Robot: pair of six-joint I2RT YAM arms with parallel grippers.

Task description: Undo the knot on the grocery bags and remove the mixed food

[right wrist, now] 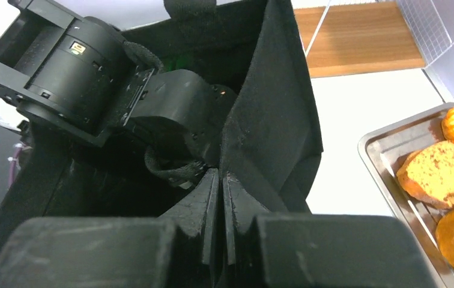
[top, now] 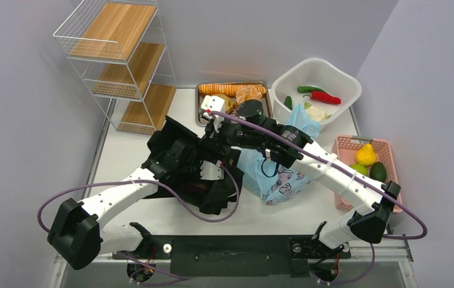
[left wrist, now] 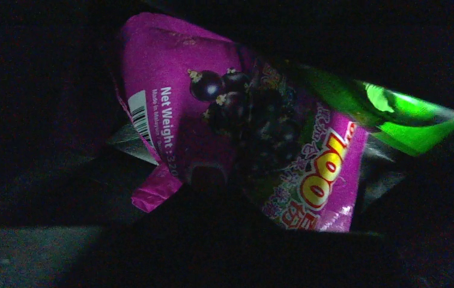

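The bench (top: 128, 150) was seen with a wire shelf rack (top: 122, 60) at its far left corner. The black tote (top: 179, 162) was slumped left of the middle, and its mouth was held up by the right arm (top: 332, 168). In the right wrist view the right jaws were closed on a fold of the tote's rim. The left arm (top: 122, 195) was reached down into the tote. Its jaws were only faintly seen in the dark there, but they were almost closed, most likely on something. The pale blue plastic bag (top: 275, 180) was lying just beside the tote, partly covered by the right arm, and the knot could not be made out. Food had already been sorted into the white tub (top: 348, 84), the pink basket (top: 345, 144) and the metal tray (top: 199, 90). A red chilli (top: 326, 97) and cauliflower (top: 316, 113) were in the tub. A pear (top: 366, 154) and an avocado (top: 379, 171) were in the basket, and pastries (top: 248, 94) were on the tray. The task was judged well advanced but unfinished. A purple snack packet (left wrist: 212, 120) and a glossy green item (left wrist: 405, 120) were shown inside the tote, not yet taken out. Whether the blue bag was emptied could not be told.
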